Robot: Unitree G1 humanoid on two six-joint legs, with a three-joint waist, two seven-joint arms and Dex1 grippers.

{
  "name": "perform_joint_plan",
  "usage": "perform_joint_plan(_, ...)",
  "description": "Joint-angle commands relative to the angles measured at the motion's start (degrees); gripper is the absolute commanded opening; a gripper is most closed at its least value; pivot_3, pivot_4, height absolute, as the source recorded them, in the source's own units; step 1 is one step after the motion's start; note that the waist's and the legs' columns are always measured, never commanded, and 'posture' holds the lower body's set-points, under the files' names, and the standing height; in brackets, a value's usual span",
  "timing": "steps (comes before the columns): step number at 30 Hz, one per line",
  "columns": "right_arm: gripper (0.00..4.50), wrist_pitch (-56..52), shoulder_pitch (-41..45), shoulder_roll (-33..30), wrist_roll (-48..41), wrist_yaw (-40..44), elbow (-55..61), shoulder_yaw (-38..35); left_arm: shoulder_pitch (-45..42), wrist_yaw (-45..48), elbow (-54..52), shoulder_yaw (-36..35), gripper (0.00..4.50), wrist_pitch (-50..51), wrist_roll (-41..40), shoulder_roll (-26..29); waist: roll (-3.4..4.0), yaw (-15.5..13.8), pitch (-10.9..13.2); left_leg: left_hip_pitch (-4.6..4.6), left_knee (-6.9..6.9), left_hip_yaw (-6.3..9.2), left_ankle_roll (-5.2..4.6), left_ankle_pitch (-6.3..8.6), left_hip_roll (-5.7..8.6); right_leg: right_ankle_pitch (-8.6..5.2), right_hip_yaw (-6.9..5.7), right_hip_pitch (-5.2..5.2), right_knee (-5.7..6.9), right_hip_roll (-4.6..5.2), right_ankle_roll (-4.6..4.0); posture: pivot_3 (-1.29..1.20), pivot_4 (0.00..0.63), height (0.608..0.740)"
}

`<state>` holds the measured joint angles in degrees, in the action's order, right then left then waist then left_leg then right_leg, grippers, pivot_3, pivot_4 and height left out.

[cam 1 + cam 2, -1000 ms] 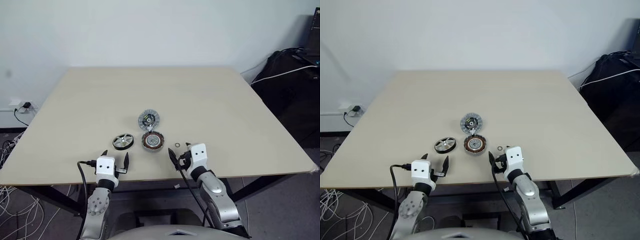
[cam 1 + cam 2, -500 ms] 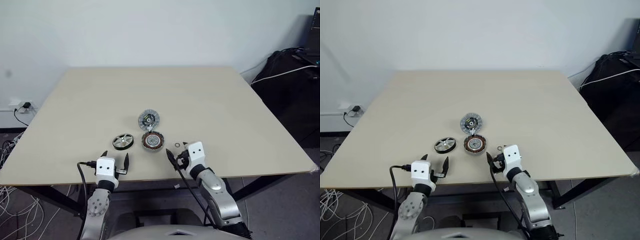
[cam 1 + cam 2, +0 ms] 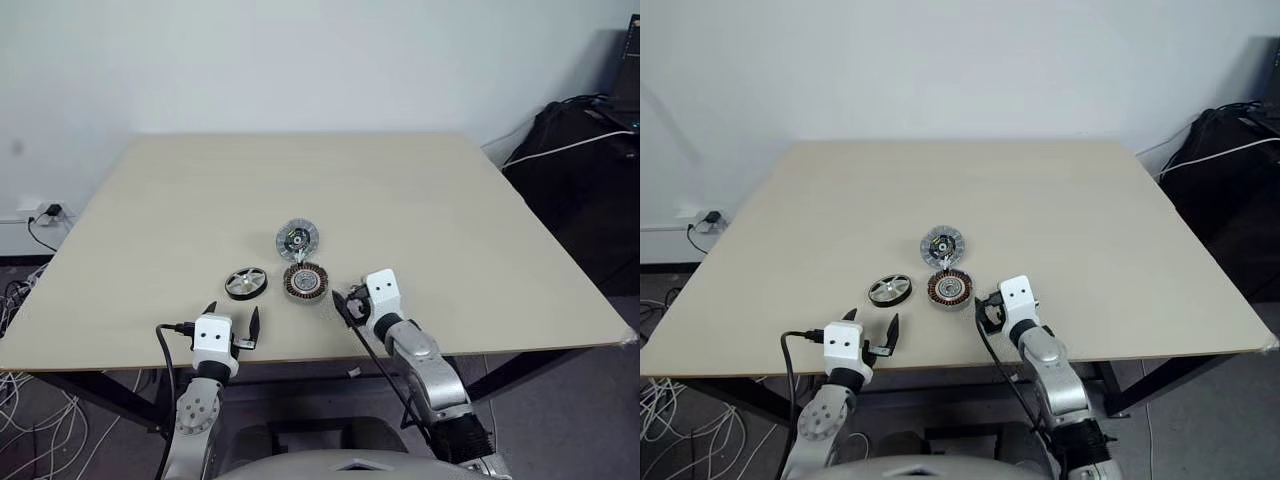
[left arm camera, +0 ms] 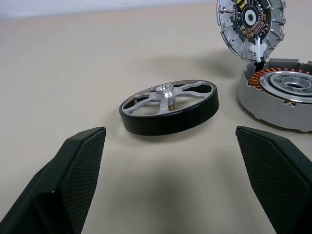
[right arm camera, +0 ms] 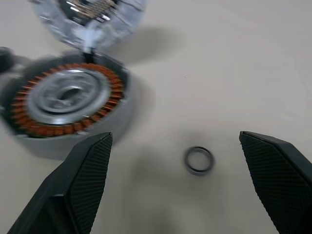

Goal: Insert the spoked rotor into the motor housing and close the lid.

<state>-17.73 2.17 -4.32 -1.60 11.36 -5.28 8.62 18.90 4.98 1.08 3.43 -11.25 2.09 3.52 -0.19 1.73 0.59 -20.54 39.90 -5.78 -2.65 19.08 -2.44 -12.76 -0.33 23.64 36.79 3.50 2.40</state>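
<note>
Mostly clear, right gripper (image 5: 175,185) jaws apart over blurred washer (image 5: 199,160), lid (image 5: 87,14) cropped (left gripper (image 4: 170,180) jaws apart too).

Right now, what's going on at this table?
Nothing is held yet. Both claws are open. The right claw sits by the motor housing, over a small washer. The left claw waits short of the spoked rotor. The lid stands open behind the housing.
</note>
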Motion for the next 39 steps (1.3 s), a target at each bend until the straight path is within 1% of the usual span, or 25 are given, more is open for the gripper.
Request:
perform_joint_plan(1, 4.48, 1.44, 2.88, 0.26, -0.13, -0.46, -1.68, -1.41, -0.66, -0.47, -1.97, 0.12, 4.5, -0.66, 0.14, -0.32, 0.01, 0.13, 0.0, 0.0, 0.0, 0.0, 0.0, 0.0, 0.01, 0.0, 0.0, 0.0, 0.0, -0.01, 0.0, 0.0, 0.0, 0.74)
perform_joint_plan(14, 4.48, 4.17, 7.99, 1.95, 0.15, -0.86, -12.13, -2.18, -0.41, -0.49, -1.14, -0.1, 4.5, -1.36, 0.09, -0.26, 0.02, 0.41, 0.0, 0.0, 0.0, 0.01, 0.0, 0.0, 0.09, 0.01, 0.0, -0.01, 0.01, -0.01, 0.01, 0.0, 0.0, 0.74)
perform_joint_plan(23, 4.48, 6.16, 8.96, 2.56, 1.12, -1.32, -16.85, -2.13, -0.35, -0.42, -0.45, -0.27, 4.5, -2.06, 0.14, -0.09, 0.04, 0.48, -0.02, 0.04, 0.0, 0.0, 0.01, -0.01, 0.05, 0.03, 0.01, -0.04, 0.01, -0.01, 0.04, 0.0, 0.0, 0.74)
perform_joint_plan(26, 3.9, 6.27, 8.98, 2.59, 1.13, -1.44, -17.07, -2.28, -0.43, -0.41, -0.13, -0.4, 4.5, -2.3, 0.12, -0.08, 0.04, 0.49, -0.03, 0.05, 0.0, -0.01, 0.02, -0.02, -0.02, 0.03, 0.01, -0.05, 0.01, -0.01, 0.04, 0.0, 0.0, 0.74)
perform_joint_plan(31, 2.37, 6.3, 8.86, 2.51, 0.98, -1.59, -16.78, -2.61, -0.55, -0.34, 0.43, -0.55, 4.5, -2.72, 0.06, -0.09, 0.05, 0.48, -0.03, 0.04, 0.0, 0.0, 0.01, -0.01, -0.04, 0.03, 0.01, -0.03, 0.02, -0.01, 0.03, 0.0, 0.0, 0.74)
perform_joint_plan(32, 1.98, 6.24, 8.8, 2.5, 0.96, -1.63, -16.56, -2.64, -0.58, -0.31, 0.54, -0.57, 4.5, -2.79, 0.03, -0.08, 0.05, 0.47, -0.03, 0.03, 0.0, 0.0, 0.01, -0.01, -0.03, 0.03, 0.01, -0.04, 0.02, -0.01, 0.03, 0.0, 0.0, 0.74)
perform_joint_plan(36, 0.73, 6.13, 8.47, 2.54, 0.79, -1.74, -15.54, -2.8, -0.68, -0.24, 0.92, -0.55, 4.5, -3.06, 0.0, -0.08, 0.05, 0.41, -0.03, 0.03, 0.0, 0.0, 0.01, -0.01, -0.04, 0.03, 0.01, -0.04, 0.02, 0.0, 0.03, 0.0, 0.0, 0.74)
perform_joint_plan(39, 0.7, 5.7, 7.78, 2.7, 0.66, -1.61, -13.65, -2.54, -0.64, -0.19, 1.04, -0.55, 4.5, -3.19, -0.01, -0.07, 0.06, 0.41, -0.03, 0.03, 0.0, 0.0, 0.01, -0.01, -0.04, 0.03, 0.01, -0.03, 0.02, 0.0, 0.03, 0.0, 0.0, 0.74)
